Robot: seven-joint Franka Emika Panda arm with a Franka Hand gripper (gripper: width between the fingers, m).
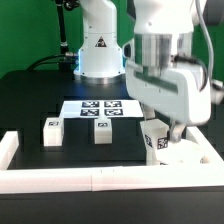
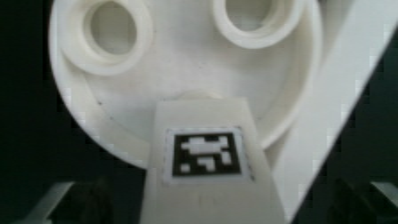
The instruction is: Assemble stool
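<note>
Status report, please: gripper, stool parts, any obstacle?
Gripper open around one leg. Leg stands in seat. Two loose legs lie apart. No obstacle seen.

No words, brand names or numbers are legible. The arm base carries a triangular warning sign; its symbol cannot be resolved. The marker board carries black-and-white square tags. One such tag stands on each stool leg: outer leg, centre leg, third leg. The wrist view shows one leg tag close up.
</note>
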